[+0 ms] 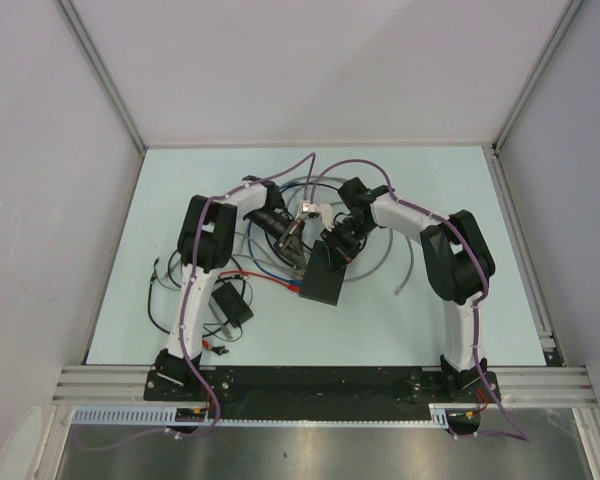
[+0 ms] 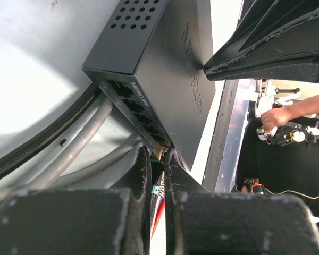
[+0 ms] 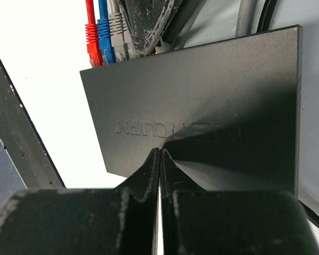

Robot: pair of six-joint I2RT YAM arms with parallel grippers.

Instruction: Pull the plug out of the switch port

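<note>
The flat dark grey switch [image 1: 320, 278] lies mid-table, its port row [image 2: 138, 109] facing my left gripper. My left gripper [image 2: 158, 156] is shut on a clear plug [image 2: 159, 151] near the middle of the port row; in the top view the left gripper [image 1: 297, 245] is at the box's left edge. Red [image 3: 90, 37], blue [image 3: 103, 34] and grey [image 3: 117, 32] plugs sit in neighbouring ports. My right gripper [image 3: 160, 151] is shut and empty, its tips resting on the switch's top face [image 3: 202, 101]. In the top view the right gripper [image 1: 333, 250] is over the box.
A small black box with thin wires [image 1: 230, 303] lies at the front left. Grey cables [image 2: 69, 154] loop beside and behind the switch, with one trailing right [image 1: 408, 262]. A person's hand [image 2: 274, 118] shows beyond the table edge.
</note>
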